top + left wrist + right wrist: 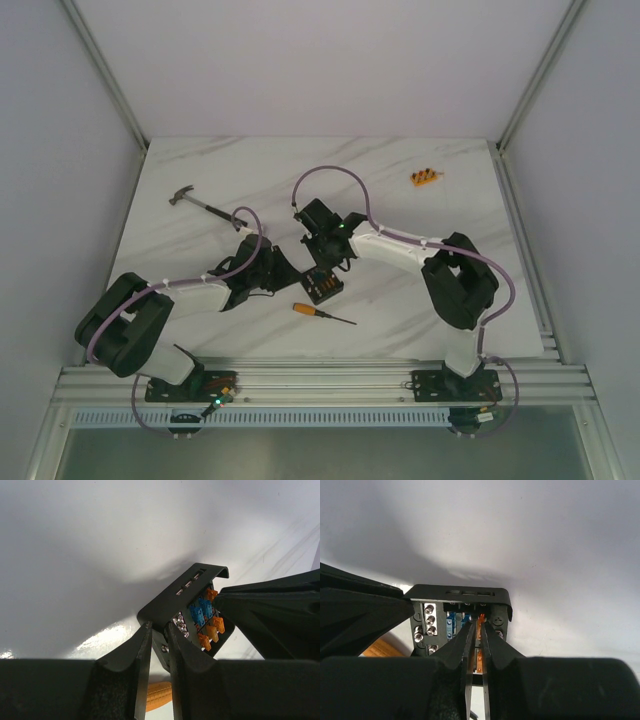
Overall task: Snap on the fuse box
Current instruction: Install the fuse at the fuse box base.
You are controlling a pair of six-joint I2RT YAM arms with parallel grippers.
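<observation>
fuse box [322,285] sits on the white marbled desk [420,150], mid-desk, between the two arms, top face open; blue fuses [199,611] and orange fuses [212,630] stand in rows inside it, silver screws [430,620] beside them; black slotted flap [465,593] stands along the box's far edge in the right wrist view; left tool [159,642] narrow, fingers [142,652] pinched on the box's near wall at a corner; right tool [476,635] comes from the box's far side, nearly closed to a thin slit, tips down among the fuses, orange showing in the slit; cannot tell if it grips a fuse or only presses; screwdriver [320,313] with orange handle lies just nearside of the box; hammer [205,205] lies far-left of the box, well apart; small orange block [426,178] lies far-right of the box, well apart
</observation>
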